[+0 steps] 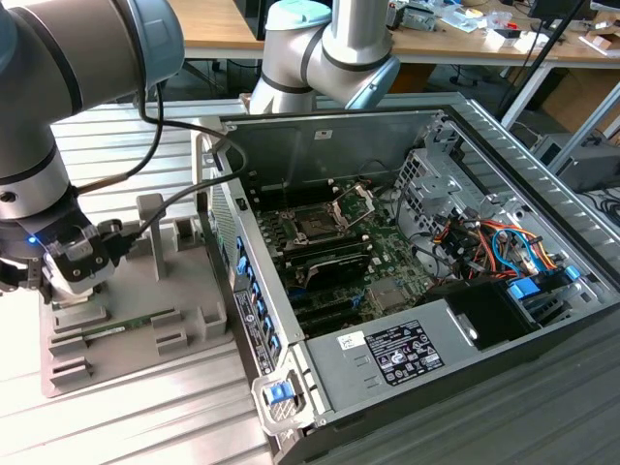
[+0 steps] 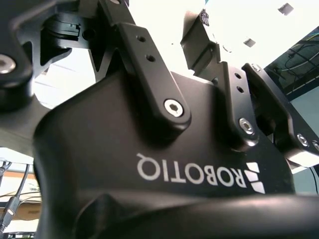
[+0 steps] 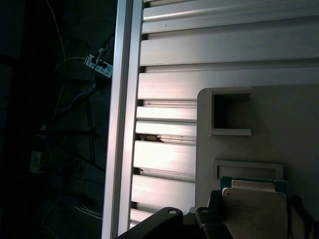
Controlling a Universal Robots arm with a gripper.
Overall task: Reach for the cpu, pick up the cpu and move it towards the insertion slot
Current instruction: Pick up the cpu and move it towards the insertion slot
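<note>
- Grey fixture block (image 1: 145, 320) sits on the slatted aluminium table (image 1: 116, 155) in the lower left of the exterior view. The gripper (image 1: 70, 289) is lowered onto the block's left part, and its own body and cable cover what lies beneath its tip.
- Pale metal marks the cpu (image 3: 254, 206) in the first wrist view, with a thin teal board edge along it. It lies at a shallow framed pocket of the fixture block, and the frame edge cuts off its near part.
- Dark gripper parts stand close on either side of the cpu. Whether they press on it or merely flank it cannot be told, nor whether the chip rests in the pocket or is raised off it.
- Beyond the cpu in that view the block has a square recess (image 3: 229, 114), dark inside.
- Black gripper housing and link arms crowd the second wrist view. The background is washed out white and the tips are cut off.
- Green memory stick (image 1: 114, 330) lies on the block just beside the gripper.
- Silver-framed, the insertion slot (image 1: 315, 225) sits mid-frame inside the open computer case (image 1: 484, 126), well apart from the gripper, on the exterior view's right. Its socket detail is too small to read.
</note>
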